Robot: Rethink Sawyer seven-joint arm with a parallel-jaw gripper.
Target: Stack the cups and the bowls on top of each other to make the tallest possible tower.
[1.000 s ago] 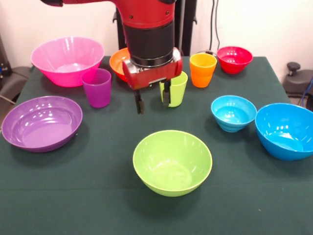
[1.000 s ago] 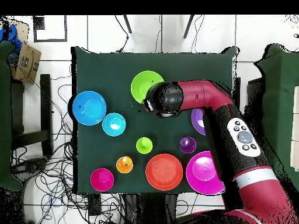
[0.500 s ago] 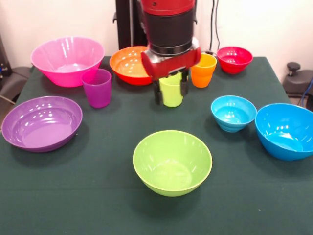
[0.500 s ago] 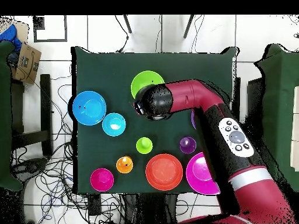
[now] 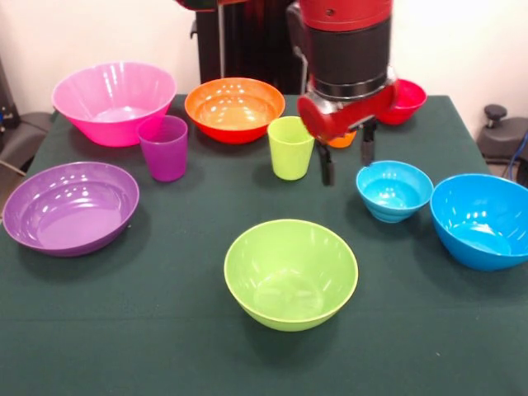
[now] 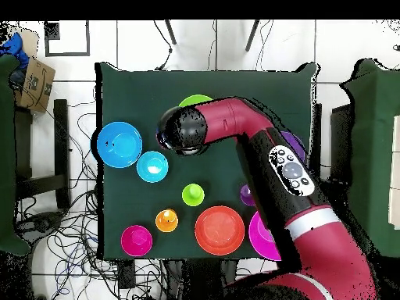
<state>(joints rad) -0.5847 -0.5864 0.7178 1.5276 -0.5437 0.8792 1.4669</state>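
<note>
We saw the claw (image 5: 344,162) hanging above the dark green cloth of the table (image 5: 148,330), its two slim black fingers (image 5: 327,172) spread apart with nothing between them. In the front view, the lime green cup (image 5: 290,147), a smooth glossy tumbler, stood upright just to the claw's left, apart from it. Directly behind the claw, the orange cup (image 5: 340,140) was mostly hidden by the red wrist, and the small red bowl (image 5: 408,96) peeked out behind and to the right. Just to the claw's right sat the small light blue bowl (image 5: 393,190), round and shiny, with the big blue bowl (image 5: 482,219) farther right. In front of the claw and a little left rested the lime green bowl (image 5: 290,273), deep and rounded. Well to the left we noted the orange bowl (image 5: 234,109), the purple cup (image 5: 163,147), the big pink bowl (image 5: 114,102) and the shallow purple bowl (image 5: 69,206). Nothing was stacked; every piece stood alone on the cloth. From overhead, the arm (image 6: 258,156) covered part of the lime green bowl and the purple pieces.
</note>
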